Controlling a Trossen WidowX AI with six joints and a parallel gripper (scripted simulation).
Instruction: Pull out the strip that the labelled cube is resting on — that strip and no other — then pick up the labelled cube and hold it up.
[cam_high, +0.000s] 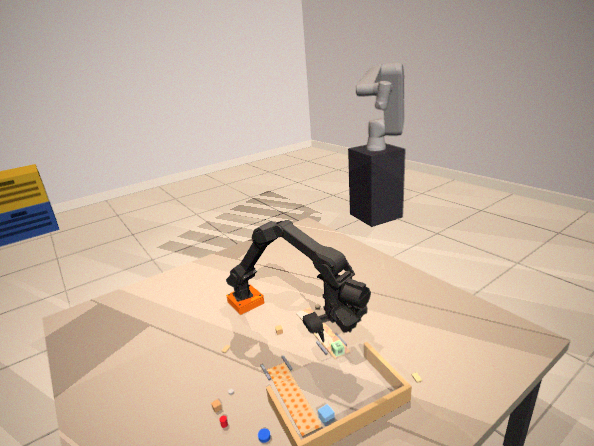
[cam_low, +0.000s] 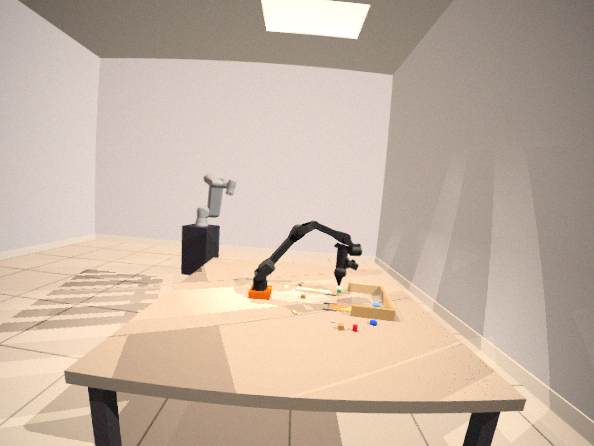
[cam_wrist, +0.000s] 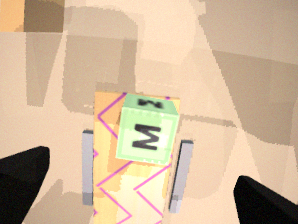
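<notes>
The green cube (M sideways) tops the strip's end.

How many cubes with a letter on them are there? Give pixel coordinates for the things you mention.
1: a green cube (cam_high: 338, 348) (cam_low: 339, 290) (cam_wrist: 147, 135), on the zigzag strip (cam_wrist: 107, 175). Other cubes' hidden faces can't be checked.

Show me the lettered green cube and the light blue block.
green cube (cam_high: 338, 348) (cam_low: 339, 290) (cam_wrist: 146, 138): top, exterior, wrist; lettered face in wrist
blue block (cam_high: 326, 414) (cam_low: 376, 304): top, exterior; its middle
</notes>
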